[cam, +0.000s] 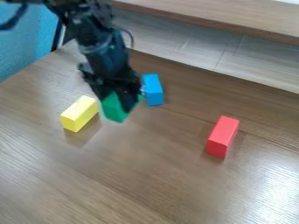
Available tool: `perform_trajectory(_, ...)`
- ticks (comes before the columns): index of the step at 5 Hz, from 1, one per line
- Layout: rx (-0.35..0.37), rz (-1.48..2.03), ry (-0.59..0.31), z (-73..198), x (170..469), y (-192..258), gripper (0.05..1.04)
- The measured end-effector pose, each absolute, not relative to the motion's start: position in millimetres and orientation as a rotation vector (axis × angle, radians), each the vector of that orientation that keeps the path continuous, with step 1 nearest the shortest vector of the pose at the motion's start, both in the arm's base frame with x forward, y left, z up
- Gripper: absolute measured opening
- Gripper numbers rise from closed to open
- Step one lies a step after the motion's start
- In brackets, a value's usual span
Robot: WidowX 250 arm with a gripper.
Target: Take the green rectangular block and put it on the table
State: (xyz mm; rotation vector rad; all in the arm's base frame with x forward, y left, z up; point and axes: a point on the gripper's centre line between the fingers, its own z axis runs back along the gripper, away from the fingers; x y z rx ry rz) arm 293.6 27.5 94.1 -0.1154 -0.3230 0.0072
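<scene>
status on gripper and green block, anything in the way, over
Gripper shut on green block. Block tilted, apparently off the table. Yellow block and blue block near on either side; red block farther off.

"Read the clock from mid-view. Where on the table (146, 188)?"

"Find a first block (79, 114) at nine o'clock, a second block (153, 91) at twelve, closer in, and a third block (222, 138) at four."

"And in the gripper (121, 103)?"

"See a fourth block (112, 109) there, in view between the first and second."
</scene>
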Motion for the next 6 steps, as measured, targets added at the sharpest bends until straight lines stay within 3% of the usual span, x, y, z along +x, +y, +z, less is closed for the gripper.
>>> perform_trajectory(3, -0.156, -0.137, -0.252, 63.4, 266.1, -46.4, 0.582)
perform_trajectory(6, -0.147, -0.150, -0.230, 49.3, 254.9, -52.5, 0.582)
